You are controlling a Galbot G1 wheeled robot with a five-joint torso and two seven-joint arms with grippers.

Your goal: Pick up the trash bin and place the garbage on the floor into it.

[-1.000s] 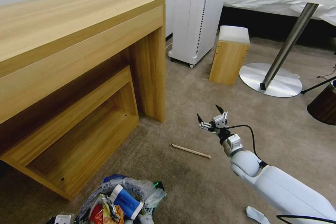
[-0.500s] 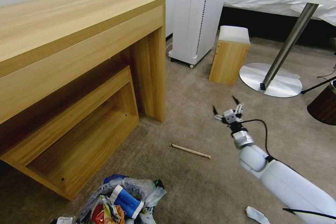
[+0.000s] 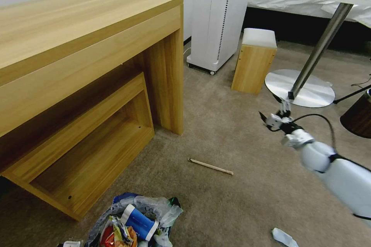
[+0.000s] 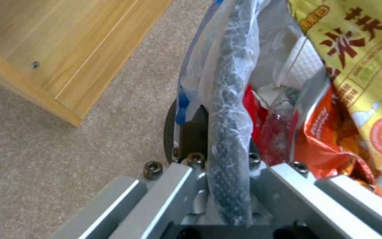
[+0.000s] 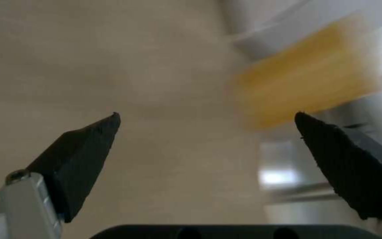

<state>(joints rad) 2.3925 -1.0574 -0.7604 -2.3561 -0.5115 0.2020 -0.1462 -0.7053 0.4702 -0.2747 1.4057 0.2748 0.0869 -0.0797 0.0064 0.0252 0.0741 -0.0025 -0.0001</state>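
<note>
The right claw (image 3: 270,109) hung in the air above the carpet (image 3: 232,131), its two dark fingers (image 5: 85,156) spread wide with nothing between them, its white arm reaching in from the right edge of the head view. It stood near the round metal foot of the white table (image 3: 300,90) and well apart from the wooden stick (image 3: 210,166), which lay flat on the carpet in front of the desk leg (image 3: 170,81). The left claw (image 4: 226,196) was pinching the rim of the trash bin (image 4: 228,99), the dark rim and its clear plastic liner gripped between the two metal jaws. The bin (image 3: 135,220) sat at the near edge of the head view, just in front of the desk's low open shelf (image 3: 89,150), and held wrappers in red, orange and yellow (image 4: 346,109) together with a blue and white carton (image 3: 138,222). A small white scrap (image 3: 284,236) lay on the carpet near the lower right corner, apart from both the bin and the stick. A small wooden stool with a white top (image 3: 255,60) stood beside the table's foot.
</note>
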